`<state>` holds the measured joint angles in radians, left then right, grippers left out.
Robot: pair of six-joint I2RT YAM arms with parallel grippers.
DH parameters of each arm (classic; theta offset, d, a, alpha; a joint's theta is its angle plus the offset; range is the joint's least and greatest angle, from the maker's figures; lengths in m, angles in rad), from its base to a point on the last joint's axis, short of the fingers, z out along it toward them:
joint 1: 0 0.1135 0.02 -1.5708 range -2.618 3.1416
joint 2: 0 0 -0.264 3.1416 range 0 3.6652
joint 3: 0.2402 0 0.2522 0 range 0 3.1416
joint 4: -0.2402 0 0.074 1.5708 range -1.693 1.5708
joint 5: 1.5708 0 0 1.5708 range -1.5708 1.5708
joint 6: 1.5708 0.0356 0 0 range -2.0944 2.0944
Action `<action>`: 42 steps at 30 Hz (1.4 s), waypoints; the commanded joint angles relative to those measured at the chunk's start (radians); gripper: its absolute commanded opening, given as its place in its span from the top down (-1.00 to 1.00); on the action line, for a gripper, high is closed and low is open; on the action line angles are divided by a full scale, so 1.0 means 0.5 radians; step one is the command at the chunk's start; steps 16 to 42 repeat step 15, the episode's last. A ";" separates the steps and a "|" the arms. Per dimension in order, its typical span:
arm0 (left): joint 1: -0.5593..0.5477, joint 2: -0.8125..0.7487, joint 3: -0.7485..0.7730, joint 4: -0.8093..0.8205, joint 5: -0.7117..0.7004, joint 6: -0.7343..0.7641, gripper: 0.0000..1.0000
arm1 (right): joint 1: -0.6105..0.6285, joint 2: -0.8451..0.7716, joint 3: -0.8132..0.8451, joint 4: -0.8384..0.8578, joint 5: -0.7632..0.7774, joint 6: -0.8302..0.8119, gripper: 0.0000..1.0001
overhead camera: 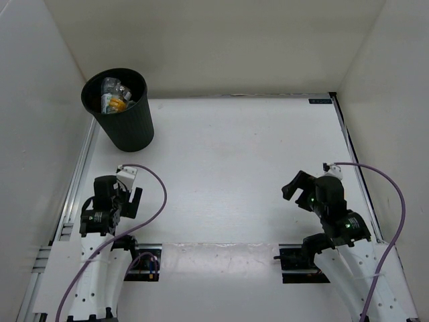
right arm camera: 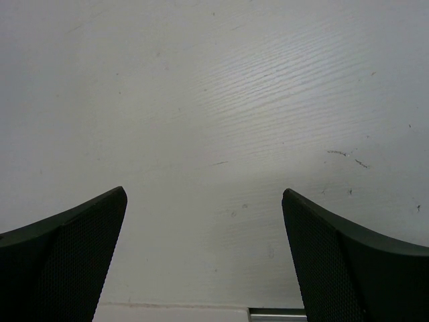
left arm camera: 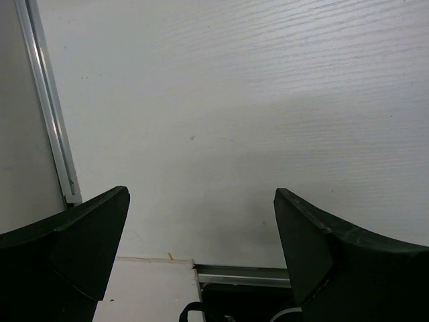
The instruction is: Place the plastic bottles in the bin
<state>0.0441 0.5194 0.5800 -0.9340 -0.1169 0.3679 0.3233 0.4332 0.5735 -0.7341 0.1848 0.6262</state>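
Two black tool fingers point(left arm camera: 74, 248) filled the lower corners of the left wrist view, set wide apart with mostly bare white worktop point(left arm camera: 255, 100) between them. The left tool point(left arm camera: 201, 196) was spread fully and gripped nothing. The right wrist view showed the same: the right tool point(right arm camera: 203, 192) was spread wide, its two finely textured black fingers point(right arm camera: 67, 258) apart over the faintly scuffed worktop, holding and touching nothing.

Seen from above, two robot arms stood at the near edge of the worktop, the left arm point(overhead camera: 100, 215) and the right arm point(overhead camera: 332, 201) well apart, each folded low over the surface. Two purple cables were visible, one cable point(overhead camera: 159, 194) looping from the left arm and one cable point(overhead camera: 397, 194) from the right.

One bin point(overhead camera: 129, 131) stood upright in the far left corner of the worktop. It was round, black and ribbed, narrowing toward its base. The plastic bottles point(overhead camera: 115, 96) lay jumbled inside it, below the rim. They looked clear, with a touch of yellow or orange on one and a pale label on another. Their exact number could not be told, since they overlapped and were small in the view.

A silver metal rail point(left arm camera: 50, 114) ran along the left edge of the worktop. Plain white walls point(overhead camera: 221, 47) enclosed the worktop at the back and on both sides.
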 commanded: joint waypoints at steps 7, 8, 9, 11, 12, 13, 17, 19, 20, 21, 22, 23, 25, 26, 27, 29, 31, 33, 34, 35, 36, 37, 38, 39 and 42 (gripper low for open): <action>0.010 0.010 -0.003 0.033 -0.012 -0.009 -1.00 | 0.001 0.011 0.016 0.039 0.011 0.033 -1.00; 0.010 0.010 -0.022 0.033 -0.012 -0.009 -1.00 | 0.001 0.011 0.034 0.039 0.011 0.033 -1.00; 0.010 0.010 -0.022 0.033 -0.012 -0.009 -1.00 | 0.001 0.011 0.034 0.039 0.011 0.033 -1.00; 0.010 0.010 -0.022 0.033 -0.012 -0.009 -1.00 | 0.001 0.011 0.034 0.039 0.011 0.033 -1.00; 0.010 0.010 -0.022 0.033 -0.012 -0.009 -1.00 | 0.001 0.011 0.034 0.039 0.011 0.033 -1.00; 0.010 0.010 -0.022 0.033 -0.012 -0.009 -1.00 | 0.001 0.011 0.034 0.060 -0.020 0.006 -1.00; 0.010 0.010 -0.022 0.033 -0.012 -0.009 -1.00 | 0.001 0.011 0.034 0.060 -0.038 0.005 -1.00; 0.010 0.010 -0.022 0.033 -0.012 -0.009 -1.00 | 0.001 0.011 0.034 0.060 -0.038 0.005 -1.00; 0.010 0.010 -0.022 0.033 -0.012 -0.009 -1.00 | 0.001 0.011 0.034 0.060 -0.038 0.005 -1.00; 0.010 0.010 -0.022 0.033 -0.012 -0.009 -1.00 | 0.001 0.011 0.034 0.060 -0.038 0.005 -1.00; 0.010 0.010 -0.022 0.033 -0.012 -0.009 -1.00 | 0.001 0.011 0.034 0.060 -0.038 0.005 -1.00; 0.010 0.010 -0.022 0.033 -0.012 -0.009 -1.00 | 0.001 0.011 0.034 0.060 -0.038 0.005 -1.00; 0.010 0.010 -0.022 0.033 -0.012 -0.009 -1.00 | 0.001 0.011 0.034 0.060 -0.038 0.005 -1.00; 0.010 0.010 -0.022 0.033 -0.012 -0.009 -1.00 | 0.001 0.011 0.034 0.060 -0.038 0.005 -1.00; 0.010 0.010 -0.022 0.033 -0.012 -0.009 -1.00 | 0.001 0.011 0.034 0.060 -0.038 0.005 -1.00; 0.010 0.010 -0.022 0.033 -0.012 -0.009 -1.00 | 0.001 0.011 0.034 0.060 -0.038 0.005 -1.00; 0.010 0.010 -0.022 0.033 -0.012 -0.009 -1.00 | 0.001 0.011 0.034 0.060 -0.038 0.005 -1.00; 0.010 0.010 -0.022 0.033 -0.012 -0.009 -1.00 | 0.001 0.011 0.034 0.060 -0.038 0.005 -1.00; 0.010 0.010 -0.022 0.033 -0.012 -0.009 -1.00 | 0.001 0.011 0.034 0.060 -0.038 0.005 -1.00; 0.010 0.010 -0.022 0.033 -0.012 -0.009 -1.00 | 0.001 0.011 0.034 0.060 -0.038 0.005 -1.00; 0.010 0.010 -0.022 0.033 -0.012 -0.009 -1.00 | 0.001 0.011 0.034 0.060 -0.038 0.005 -1.00; 0.010 0.010 -0.022 0.033 -0.012 -0.009 -1.00 | 0.001 0.011 0.034 0.060 -0.038 0.005 -1.00; 0.010 0.010 -0.022 0.033 -0.012 -0.009 -1.00 | 0.001 0.011 0.034 0.060 -0.038 0.005 -1.00; 0.010 0.010 -0.022 0.033 -0.012 -0.009 -1.00 | 0.001 0.011 0.034 0.060 -0.038 0.005 -1.00; 0.010 0.010 -0.022 0.033 -0.012 -0.009 -1.00 | 0.001 0.011 0.034 0.060 -0.038 0.005 -1.00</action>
